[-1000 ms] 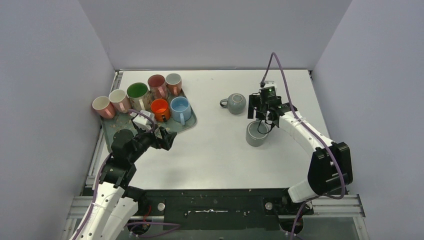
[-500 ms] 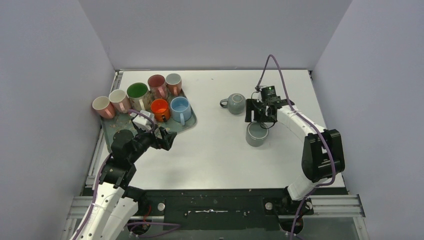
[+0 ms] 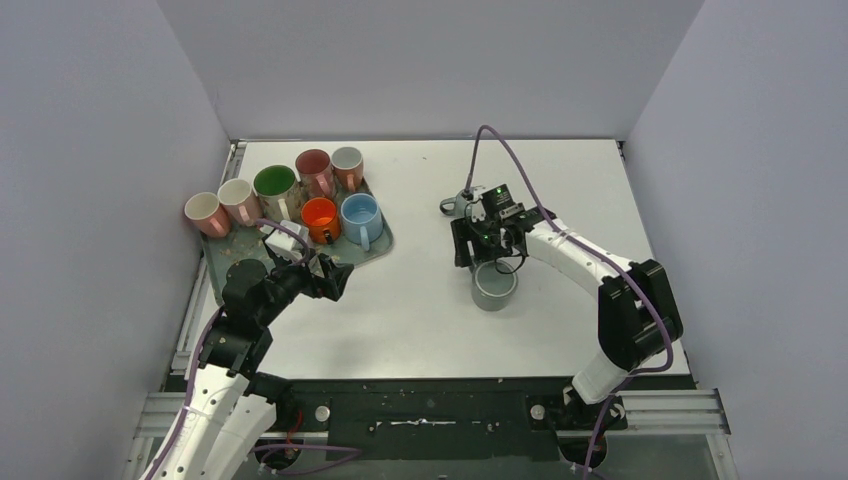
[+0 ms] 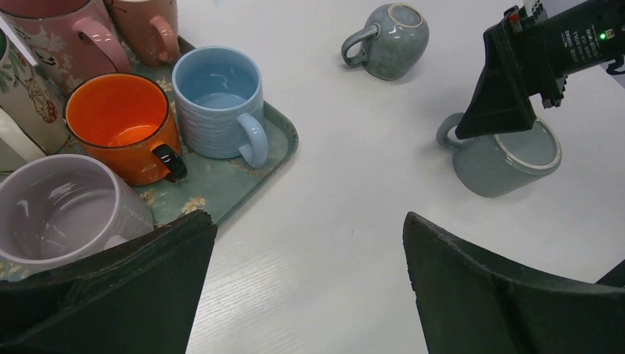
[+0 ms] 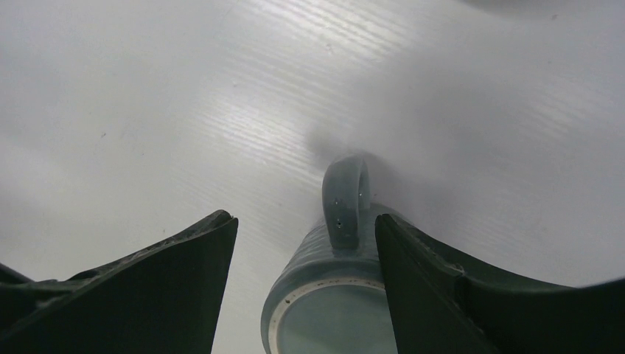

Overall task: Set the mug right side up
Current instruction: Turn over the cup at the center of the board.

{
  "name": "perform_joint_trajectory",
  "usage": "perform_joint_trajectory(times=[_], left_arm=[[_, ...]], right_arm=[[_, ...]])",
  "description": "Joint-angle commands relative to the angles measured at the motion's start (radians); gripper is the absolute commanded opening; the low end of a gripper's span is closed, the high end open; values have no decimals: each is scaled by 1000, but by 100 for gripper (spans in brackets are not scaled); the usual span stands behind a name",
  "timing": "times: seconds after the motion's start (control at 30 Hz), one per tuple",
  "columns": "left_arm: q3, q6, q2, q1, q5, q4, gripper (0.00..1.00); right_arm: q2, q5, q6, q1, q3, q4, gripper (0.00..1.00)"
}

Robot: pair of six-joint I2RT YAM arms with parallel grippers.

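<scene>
A grey-blue ribbed mug (image 3: 493, 288) stands bottom up mid-table, its pale foot ring on top. It also shows in the left wrist view (image 4: 505, 158) and the right wrist view (image 5: 332, 295), with its handle (image 5: 345, 199) pointing away from the camera. My right gripper (image 3: 475, 245) is open and low over the mug's handle side (image 5: 304, 221); the mug sits between the fingers, close against the right one. A round grey mug (image 4: 394, 48) stands upside down just behind, its foot ring showing. My left gripper (image 3: 335, 278) is open and empty above the table (image 4: 309, 221).
A green tray (image 3: 383, 243) at the left holds several upright mugs, among them an orange one (image 4: 121, 125) and a light blue one (image 4: 217, 99). Two pink mugs (image 3: 203, 212) stand at its left end. Grey walls close in three sides.
My right gripper has swung left and nearer. The ribbed mug has shifted left and nearer with it. The left arm has not moved.
</scene>
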Motion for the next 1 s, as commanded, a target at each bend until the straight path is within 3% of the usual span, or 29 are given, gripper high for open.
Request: perform_joint_trajectory(times=[0.0, 0.13, 0.3, 0.5, 0.97], left_arm=[[41, 13, -2, 2, 5, 16, 97], [41, 13, -9, 1, 3, 17, 97], [40, 13, -9, 1, 4, 17, 97], [39, 11, -11, 1, 9, 17, 97], [40, 10, -19, -1, 5, 15, 97]], right_arm=[[-54, 24, -8, 32, 33, -53, 70], [-56, 108, -30, 33, 58, -80, 69], [-8, 194, -103, 44, 121, -169, 56], [-8, 157, -169, 55, 137, -156, 49], [130, 229, -224, 136, 225, -249, 47]])
